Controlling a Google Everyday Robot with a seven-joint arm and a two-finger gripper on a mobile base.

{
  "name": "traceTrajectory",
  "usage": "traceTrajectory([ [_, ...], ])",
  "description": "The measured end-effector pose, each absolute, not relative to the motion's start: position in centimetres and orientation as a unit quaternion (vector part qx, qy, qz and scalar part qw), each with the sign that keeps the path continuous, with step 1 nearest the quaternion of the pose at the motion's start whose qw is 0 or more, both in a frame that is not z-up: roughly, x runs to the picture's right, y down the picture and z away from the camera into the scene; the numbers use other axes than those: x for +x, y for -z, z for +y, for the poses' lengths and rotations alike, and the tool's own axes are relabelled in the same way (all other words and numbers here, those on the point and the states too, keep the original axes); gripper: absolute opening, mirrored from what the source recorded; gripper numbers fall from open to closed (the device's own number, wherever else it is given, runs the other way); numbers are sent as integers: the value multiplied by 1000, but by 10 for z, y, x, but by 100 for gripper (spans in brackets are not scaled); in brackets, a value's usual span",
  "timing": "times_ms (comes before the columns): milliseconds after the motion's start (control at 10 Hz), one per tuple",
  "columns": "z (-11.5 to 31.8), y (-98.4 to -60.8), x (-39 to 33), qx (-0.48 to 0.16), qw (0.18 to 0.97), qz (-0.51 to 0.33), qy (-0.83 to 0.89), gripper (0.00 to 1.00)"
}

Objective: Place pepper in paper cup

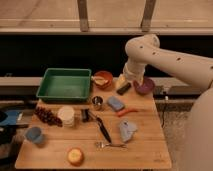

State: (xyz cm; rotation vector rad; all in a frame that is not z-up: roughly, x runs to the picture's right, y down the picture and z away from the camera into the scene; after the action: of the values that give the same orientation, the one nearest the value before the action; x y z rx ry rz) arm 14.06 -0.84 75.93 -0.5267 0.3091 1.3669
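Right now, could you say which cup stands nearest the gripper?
The small shiny metal cup, closest to the gripper hovering back right; the cream-white paper cup and blue cup sit farther left.

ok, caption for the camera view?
Pincer at the back of the table; pepper lies mid-table, apart from the paper cup.

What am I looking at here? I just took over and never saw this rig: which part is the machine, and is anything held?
One camera looks down on a wooden table from its front. The white jointed arm from the right is the robot; its gripper hangs high over the table's back edge, beside a purple bowl. The pepper lies unheld mid-table, right of a blue sponge. The paper cup stands further left, next to grapes. A green tray sits behind it.
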Motion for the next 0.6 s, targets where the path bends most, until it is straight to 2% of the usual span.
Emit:
traceTrajectory([
  [300, 45, -813, 128, -285, 691, 140, -649, 78],
  [600, 66, -832, 126, -309, 673, 142, -657, 78],
])
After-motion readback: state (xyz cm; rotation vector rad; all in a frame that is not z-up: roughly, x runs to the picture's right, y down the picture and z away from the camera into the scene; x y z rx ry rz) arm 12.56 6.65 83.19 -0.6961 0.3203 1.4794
